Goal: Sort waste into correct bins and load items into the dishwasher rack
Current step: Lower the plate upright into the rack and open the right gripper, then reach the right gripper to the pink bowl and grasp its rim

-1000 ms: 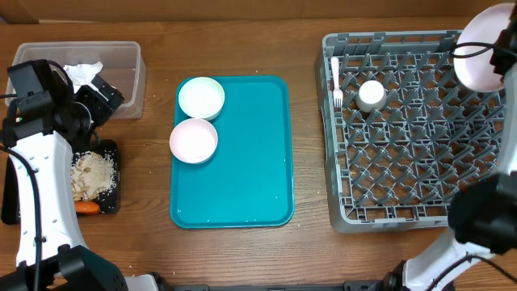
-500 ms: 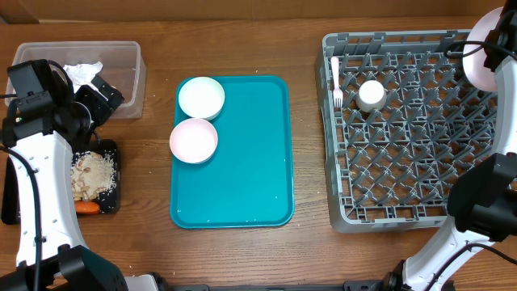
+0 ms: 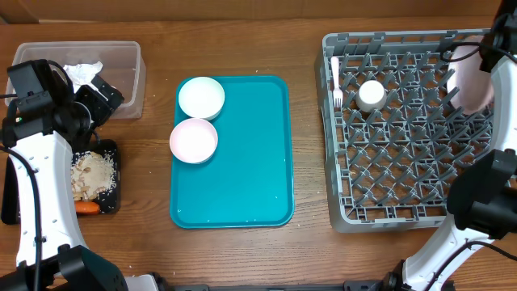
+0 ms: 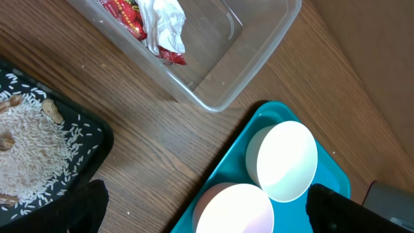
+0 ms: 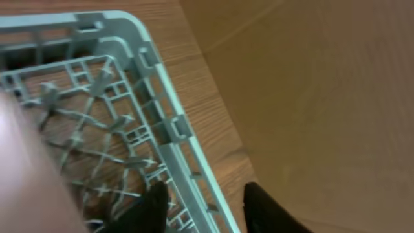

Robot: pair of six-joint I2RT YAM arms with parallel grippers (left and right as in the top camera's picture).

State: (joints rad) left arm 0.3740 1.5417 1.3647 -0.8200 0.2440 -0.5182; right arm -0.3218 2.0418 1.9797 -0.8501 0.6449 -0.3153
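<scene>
Right tool [image 5: 207, 210] apparently letting go of plate above rack [image 5: 169, 123]

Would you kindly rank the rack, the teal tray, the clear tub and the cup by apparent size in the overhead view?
Largest to smallest:
1. rack
2. teal tray
3. clear tub
4. cup

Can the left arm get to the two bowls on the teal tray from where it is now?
Probably yes. The left end effector is open by the tub, the bowls sit uncovered on the tray's side nearest it, and nothing stands between them.
</scene>
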